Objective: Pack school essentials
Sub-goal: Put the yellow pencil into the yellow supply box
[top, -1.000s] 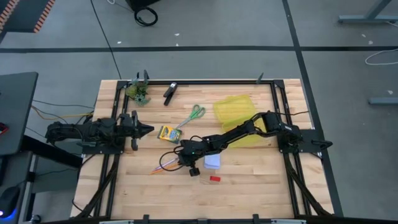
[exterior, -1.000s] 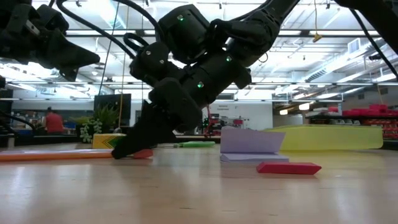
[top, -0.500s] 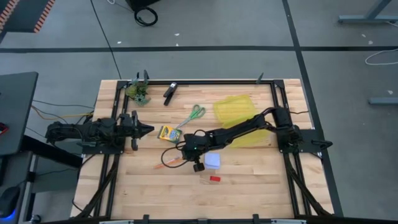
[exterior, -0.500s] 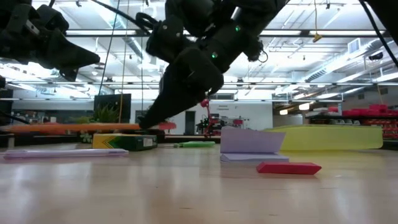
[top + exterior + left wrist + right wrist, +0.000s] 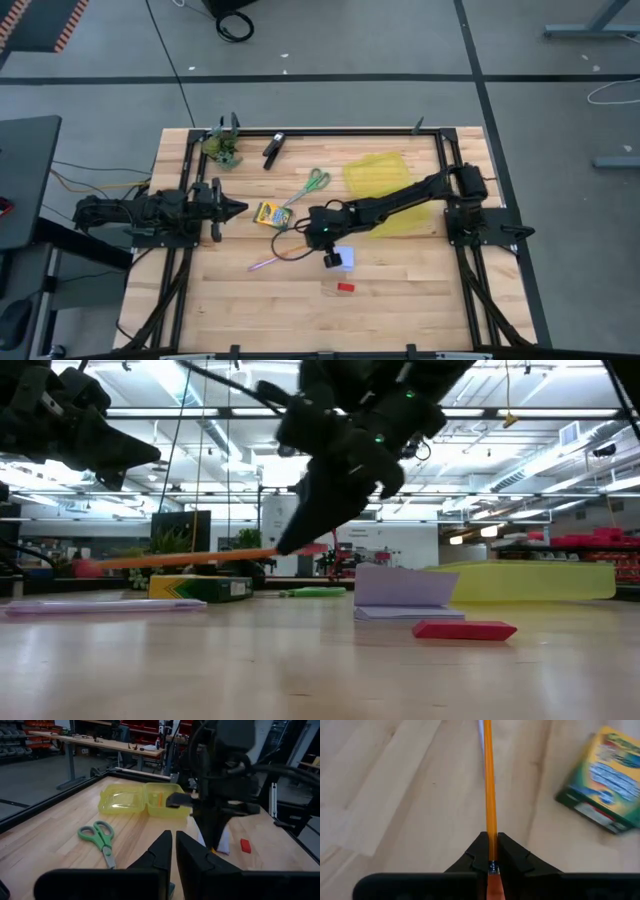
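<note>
Right tool clenched on orange pencil, lifted clear of counter, mid-counter. Yellow case open. Crayon box, scissors, pen, note pad, eraser unpacked. Left tool parked, nearly closed, empty.

The right hand holds the orange pencil level above the table.
</note>
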Controlling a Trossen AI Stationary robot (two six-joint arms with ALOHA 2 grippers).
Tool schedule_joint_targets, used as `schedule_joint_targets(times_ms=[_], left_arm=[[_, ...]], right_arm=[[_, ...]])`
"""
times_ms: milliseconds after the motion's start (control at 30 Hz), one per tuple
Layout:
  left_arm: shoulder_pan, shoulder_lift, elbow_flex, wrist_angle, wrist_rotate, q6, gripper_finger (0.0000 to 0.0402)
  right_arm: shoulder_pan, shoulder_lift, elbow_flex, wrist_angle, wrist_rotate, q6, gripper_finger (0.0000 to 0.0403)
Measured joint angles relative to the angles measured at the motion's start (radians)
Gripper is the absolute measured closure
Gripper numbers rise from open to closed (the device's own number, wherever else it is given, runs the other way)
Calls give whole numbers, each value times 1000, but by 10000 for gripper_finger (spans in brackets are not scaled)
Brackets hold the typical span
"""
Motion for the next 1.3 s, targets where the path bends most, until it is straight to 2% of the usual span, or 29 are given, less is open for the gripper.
schedule_joint_targets(times_ms=[400, 667, 1000, 1300], left_arm=[[0, 0, 0, -1, 0, 0, 376], [0, 0, 0, 0, 0, 0, 366], [0, 0, 0, 0, 0, 0, 376], [0, 0, 0, 0, 0, 0, 367]], right_arm=[[-53, -297, -289, 39, 1, 27, 370], [-125, -521, -470, 12, 0, 23, 370], [-192, -784, -560, -191, 0, 29, 370], [-226, -858, -567, -449, 46, -24, 370]])
